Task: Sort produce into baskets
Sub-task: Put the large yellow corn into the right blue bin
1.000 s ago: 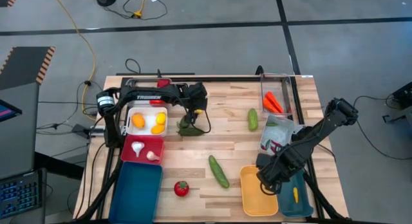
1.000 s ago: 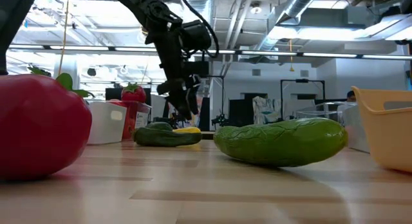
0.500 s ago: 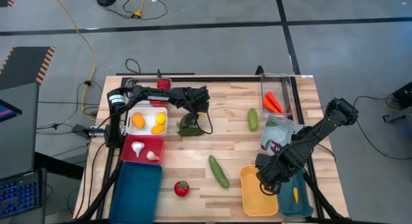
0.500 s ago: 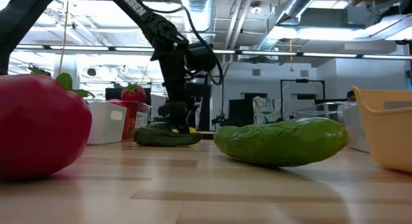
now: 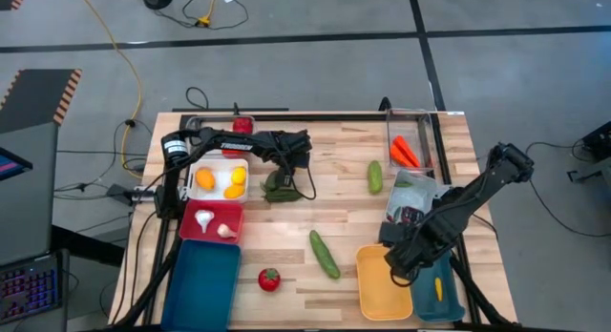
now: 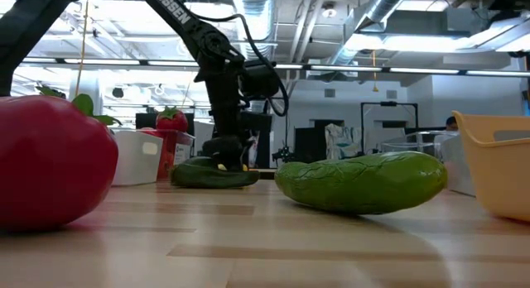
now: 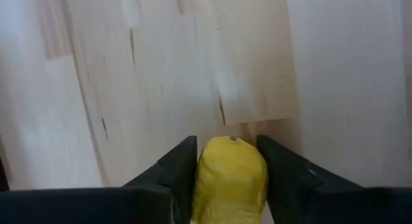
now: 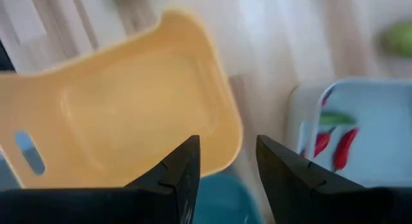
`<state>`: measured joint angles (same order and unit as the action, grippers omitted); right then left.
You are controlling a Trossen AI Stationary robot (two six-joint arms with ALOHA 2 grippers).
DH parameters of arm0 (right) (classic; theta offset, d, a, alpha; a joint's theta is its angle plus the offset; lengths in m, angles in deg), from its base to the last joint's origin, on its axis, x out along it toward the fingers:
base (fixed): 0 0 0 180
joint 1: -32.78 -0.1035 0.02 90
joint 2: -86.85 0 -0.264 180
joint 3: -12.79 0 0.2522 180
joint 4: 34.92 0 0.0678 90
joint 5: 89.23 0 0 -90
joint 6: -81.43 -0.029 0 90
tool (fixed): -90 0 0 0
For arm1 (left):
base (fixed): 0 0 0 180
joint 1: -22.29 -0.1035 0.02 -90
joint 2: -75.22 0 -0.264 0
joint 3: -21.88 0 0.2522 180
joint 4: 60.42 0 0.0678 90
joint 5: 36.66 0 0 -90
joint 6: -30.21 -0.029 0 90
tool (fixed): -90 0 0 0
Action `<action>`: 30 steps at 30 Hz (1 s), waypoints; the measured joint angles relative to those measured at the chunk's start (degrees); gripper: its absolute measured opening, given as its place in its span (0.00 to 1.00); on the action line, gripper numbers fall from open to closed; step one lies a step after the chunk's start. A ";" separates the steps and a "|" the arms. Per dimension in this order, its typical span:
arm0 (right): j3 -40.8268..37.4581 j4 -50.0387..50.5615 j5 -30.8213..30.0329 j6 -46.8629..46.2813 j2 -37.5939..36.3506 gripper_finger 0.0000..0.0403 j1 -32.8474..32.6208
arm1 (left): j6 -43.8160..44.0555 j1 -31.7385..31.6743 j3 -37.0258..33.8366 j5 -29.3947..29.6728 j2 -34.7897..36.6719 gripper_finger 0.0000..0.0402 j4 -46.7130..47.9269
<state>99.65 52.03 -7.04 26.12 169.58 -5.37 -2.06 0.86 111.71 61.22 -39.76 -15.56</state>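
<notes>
On the tabletop beside the white basket, my left gripper has descended and narrowed onto 1 yellow squash (next to a dark green piece), ready for lifting. My right gripper hangs part-open, empty, over the orange-yellow basket.

cucumbers: 3
tomato: 1
garlic: 2
carrots: 2
baskets: 8
arms: 2
</notes>
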 joint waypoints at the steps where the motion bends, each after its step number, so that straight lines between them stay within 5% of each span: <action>1: 0.00 0.06 -1.63 0.35 -0.71 0.44 0.00 | 0.27 -0.02 -0.02 0.04 0.00 0.32 -0.01; 6: 0.00 0.09 -13.21 6.06 -5.60 0.44 0.03 | 3.89 0.11 3.29 -1.18 0.00 0.33 2.86; 17: -1.91 -0.66 -43.72 19.20 -19.69 0.44 0.04 | 18.10 0.59 23.92 -21.86 0.09 0.34 5.19; 21: -9.88 -5.15 -48.02 19.38 -26.27 0.44 0.07 | 19.86 2.17 31.05 -27.54 0.15 0.34 4.71; 30: -31.83 -28.69 -53.04 19.82 -40.30 0.44 0.07 | 22.21 8.38 36.15 -28.58 0.15 0.34 -4.72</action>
<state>67.83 23.35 -60.08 45.94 129.28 -5.31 20.15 9.23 147.87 32.64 -39.61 -20.27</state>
